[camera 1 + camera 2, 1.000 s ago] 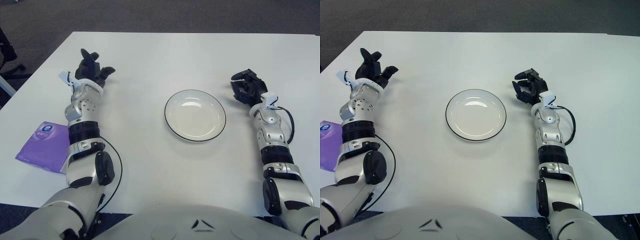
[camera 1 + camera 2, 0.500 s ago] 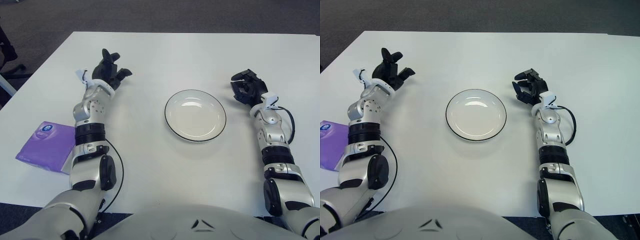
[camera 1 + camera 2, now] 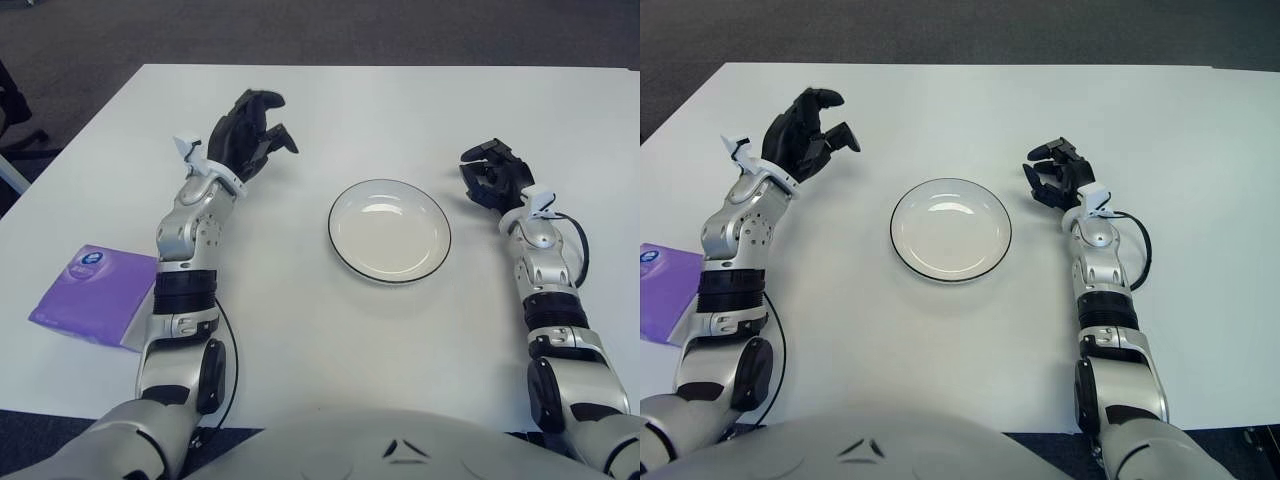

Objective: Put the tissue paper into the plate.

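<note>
Objects: one tissue pack (image 3: 93,293), one plate (image 3: 390,231); left hand (image 3: 250,135), right hand (image 3: 495,175) loosely curled, empty.

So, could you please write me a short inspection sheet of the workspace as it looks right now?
Surface: white table, bare around the plate.
Job's things: purple tissue pack flat at the table's left edge, apart from the empty white plate at centre.
Clutter: nothing seen.
Hands: left hand raised far-left of the plate, fingers relaxed, holding nothing; right hand right of the plate, holding nothing.
Cables: black cable looping off the right forearm.
Surroundings: dark carpet.
</note>
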You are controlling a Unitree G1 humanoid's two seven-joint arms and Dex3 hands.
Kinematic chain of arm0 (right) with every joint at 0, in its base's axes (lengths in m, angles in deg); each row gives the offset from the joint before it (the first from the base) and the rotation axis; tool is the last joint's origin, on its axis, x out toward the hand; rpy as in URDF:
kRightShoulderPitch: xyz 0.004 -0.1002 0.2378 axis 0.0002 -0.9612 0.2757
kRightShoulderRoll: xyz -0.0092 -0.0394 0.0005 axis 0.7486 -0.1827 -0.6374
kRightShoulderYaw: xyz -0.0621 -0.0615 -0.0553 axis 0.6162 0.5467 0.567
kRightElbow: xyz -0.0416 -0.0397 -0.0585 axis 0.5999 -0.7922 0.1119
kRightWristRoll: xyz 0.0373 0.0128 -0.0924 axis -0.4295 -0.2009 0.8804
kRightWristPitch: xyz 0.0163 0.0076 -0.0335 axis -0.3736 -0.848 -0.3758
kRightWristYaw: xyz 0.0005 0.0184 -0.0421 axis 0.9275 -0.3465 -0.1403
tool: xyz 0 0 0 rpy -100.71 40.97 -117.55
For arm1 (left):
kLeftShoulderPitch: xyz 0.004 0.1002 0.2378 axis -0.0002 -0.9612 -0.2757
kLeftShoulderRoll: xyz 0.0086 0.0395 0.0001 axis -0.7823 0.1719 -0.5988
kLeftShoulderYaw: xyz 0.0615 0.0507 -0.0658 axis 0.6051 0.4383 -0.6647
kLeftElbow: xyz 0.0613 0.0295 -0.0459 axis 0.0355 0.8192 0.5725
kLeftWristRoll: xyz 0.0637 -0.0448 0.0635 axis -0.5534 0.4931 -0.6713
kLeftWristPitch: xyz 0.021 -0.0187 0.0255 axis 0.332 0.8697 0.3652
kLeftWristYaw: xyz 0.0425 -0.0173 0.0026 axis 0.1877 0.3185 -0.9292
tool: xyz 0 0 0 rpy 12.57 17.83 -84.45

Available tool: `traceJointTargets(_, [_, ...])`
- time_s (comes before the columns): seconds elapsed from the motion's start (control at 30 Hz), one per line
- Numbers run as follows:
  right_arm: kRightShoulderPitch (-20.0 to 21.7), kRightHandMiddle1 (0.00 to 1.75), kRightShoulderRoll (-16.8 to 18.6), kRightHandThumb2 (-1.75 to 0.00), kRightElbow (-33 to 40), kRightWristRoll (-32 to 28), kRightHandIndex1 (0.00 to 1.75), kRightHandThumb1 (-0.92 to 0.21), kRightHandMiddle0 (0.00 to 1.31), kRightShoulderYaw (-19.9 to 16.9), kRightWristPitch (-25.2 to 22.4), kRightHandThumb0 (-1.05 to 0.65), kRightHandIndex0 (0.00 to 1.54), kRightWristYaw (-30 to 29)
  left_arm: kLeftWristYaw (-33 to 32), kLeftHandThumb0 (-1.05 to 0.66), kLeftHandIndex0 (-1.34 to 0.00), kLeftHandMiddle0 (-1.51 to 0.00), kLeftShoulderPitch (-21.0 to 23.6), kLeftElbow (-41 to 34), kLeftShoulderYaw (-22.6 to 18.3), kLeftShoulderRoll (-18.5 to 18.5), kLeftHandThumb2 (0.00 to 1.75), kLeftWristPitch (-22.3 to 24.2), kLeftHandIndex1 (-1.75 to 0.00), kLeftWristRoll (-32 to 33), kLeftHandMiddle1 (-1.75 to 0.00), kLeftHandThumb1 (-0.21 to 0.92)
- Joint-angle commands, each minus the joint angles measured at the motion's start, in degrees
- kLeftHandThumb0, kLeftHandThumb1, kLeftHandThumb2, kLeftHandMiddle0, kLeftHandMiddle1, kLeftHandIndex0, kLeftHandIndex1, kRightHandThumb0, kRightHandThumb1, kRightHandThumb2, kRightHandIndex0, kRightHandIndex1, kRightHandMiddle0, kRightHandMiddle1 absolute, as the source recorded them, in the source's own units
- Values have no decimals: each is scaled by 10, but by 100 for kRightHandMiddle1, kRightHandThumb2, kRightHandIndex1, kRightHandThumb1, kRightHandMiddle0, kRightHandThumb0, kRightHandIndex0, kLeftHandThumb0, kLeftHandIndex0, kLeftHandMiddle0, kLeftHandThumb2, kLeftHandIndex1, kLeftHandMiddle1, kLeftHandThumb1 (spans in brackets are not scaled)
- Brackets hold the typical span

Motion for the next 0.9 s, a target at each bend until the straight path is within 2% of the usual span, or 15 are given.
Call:
traceJointTargets(0.0, [-46, 149, 10, -66, -30, 8, 144, -69, 35, 10, -41, -1, 58, 7, -2, -35, -22, -81, -20, -50, 19, -14, 53, -33, -175, -39, -175, 90])
traceJointTargets(0.03, [-46, 149, 10, -66, -29, 8, 144, -69, 35, 10, -41, -1, 58, 7, -6, -35, -22, -81, -23, -60, 22, -15, 53, -35, -175, -48, -175, 91])
traceJointTargets(0.07, [-46, 149, 10, -66, -30, 8, 144, -69, 35, 11, -41, -1, 58, 8, -44, -35, -22, -81, -25, -89, 29, -3, 52, -38, -175, -81, -175, 91])
traceJointTargets(0.17, [-45, 149, 9, -66, -36, 8, 144, -69, 35, 12, -38, -1, 58, 9, -115, -35, -24, -81, -25, -99, 31, 31, 49, -104, -172, -148, -175, 92])
traceJointTargets(0.3, [-44, 149, 9, -66, -40, 8, 144, -69, 35, 13, -36, -1, 58, 10, -137, -35, -27, -81, -21, -65, 27, 46, 46, -183, -168, -178, -175, 92])
traceJointTargets(0.47, [-41, 148, 7, -66, -45, 7, 144, -69, 35, 13, -34, -1, 58, 11, -165, -35, -29, -82, -27, -44, 24, 49, 43, -252, -165, -218, -175, 92])
traceJointTargets(0.63, [-34, 148, 3, -66, -54, 6, 144, -69, 36, 11, -33, -1, 58, 15, -188, -35, -30, -82, -56, -57, 14, 49, 42, -280, -164, -244, -175, 92])
traceJointTargets(0.87, [-24, 148, 1, -66, -70, 6, 145, -69, 36, 8, -30, -1, 58, 18, -186, -35, -31, -82, -97, -85, -10, 42, 41, -300, -163, -229, -175, 92])
